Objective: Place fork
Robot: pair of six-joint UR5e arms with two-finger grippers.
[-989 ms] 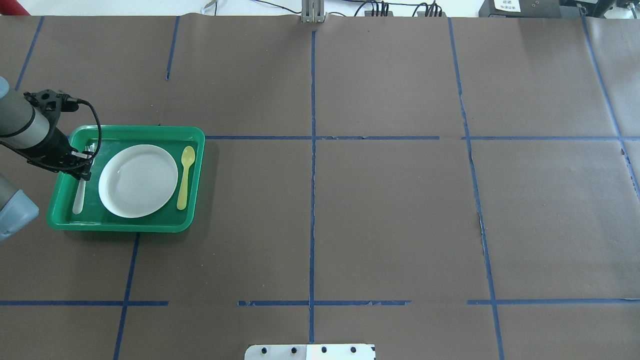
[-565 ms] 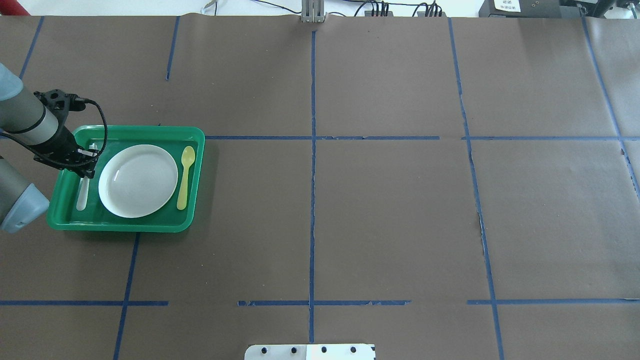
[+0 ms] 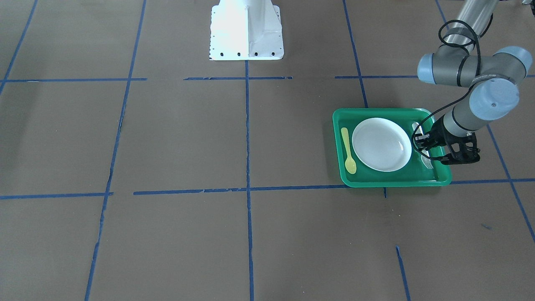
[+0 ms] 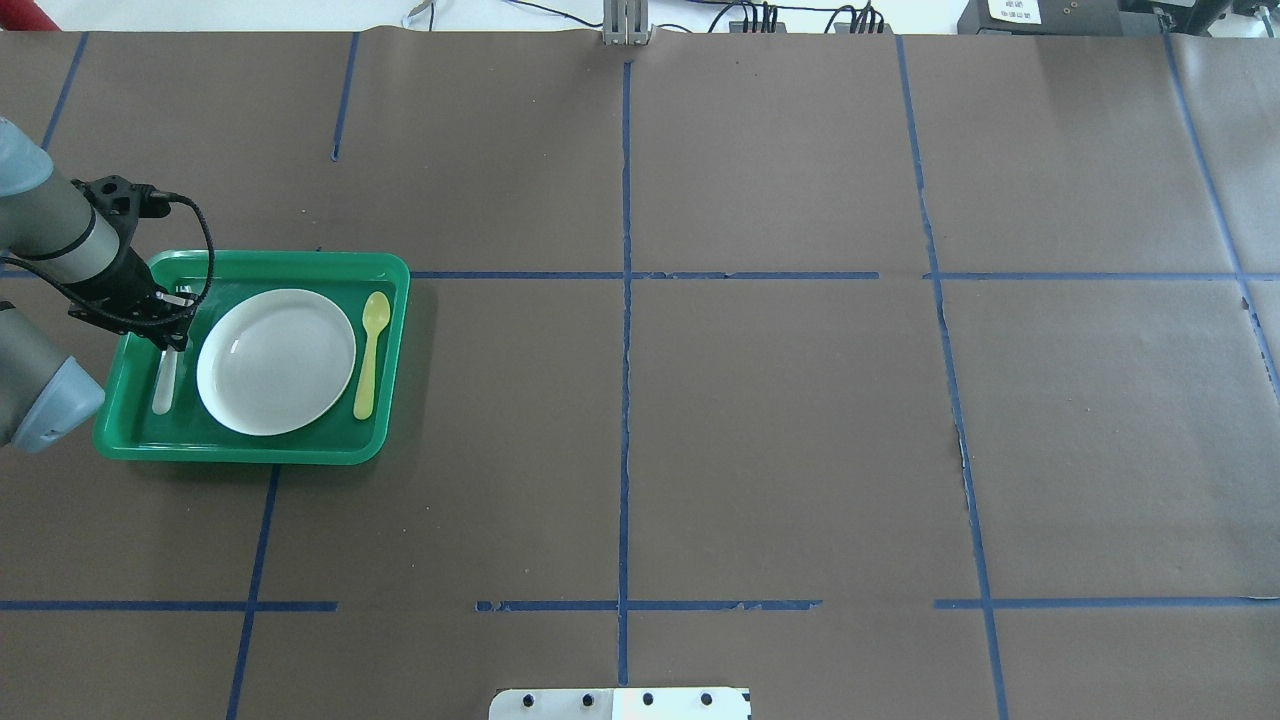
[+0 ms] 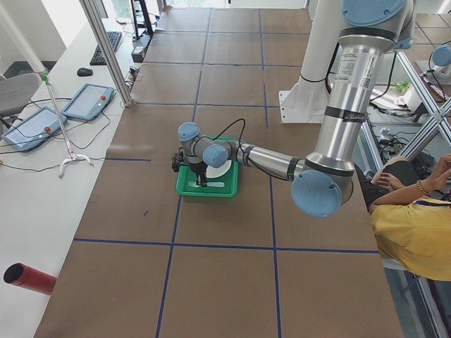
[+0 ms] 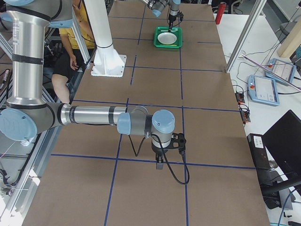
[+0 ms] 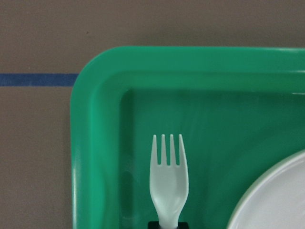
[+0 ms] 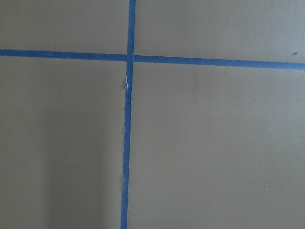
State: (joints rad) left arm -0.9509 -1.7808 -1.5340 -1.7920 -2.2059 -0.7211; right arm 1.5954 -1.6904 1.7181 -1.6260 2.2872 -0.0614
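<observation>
Fork [image 7: 167, 191]: pale whitish plastic, in green tray [image 4: 250, 452], in the strip btwn tray's left wall and white plate [image 4: 276, 362]. Runs parallel to that wall, tines toward desk's far edge, handle toward robot's edge. Clear of plate. Resting on tray floor or just above it: can't tell.
L gripper [image 4: 172, 335]: points down over fork's neck, fingers closed onto it. Wrist view shows a dark fingertip [image 7: 167, 225] meeting the neck right below fork's head.
Tray: near desk's [image 4: 780, 420] left end, btwn far and near edges, long sides along desk's length.
Plate: middle of tray, flat.
Spoon [image 4: 370, 350]: yellow, in tray's right strip, just beside plate, bowl toward far edge. Well apart from fork, plate between.
Cable [image 4: 205, 250]: black, loops from L wrist over tray's far-left corner.
R gripper [image 6: 159, 165]: points down over bare desk toward right end, well apart from tray. Seen only from side cam, so open or closed: can't tell.
R wrist view: brown paper and crossing blue tape lines [image 8: 127, 143] only.
</observation>
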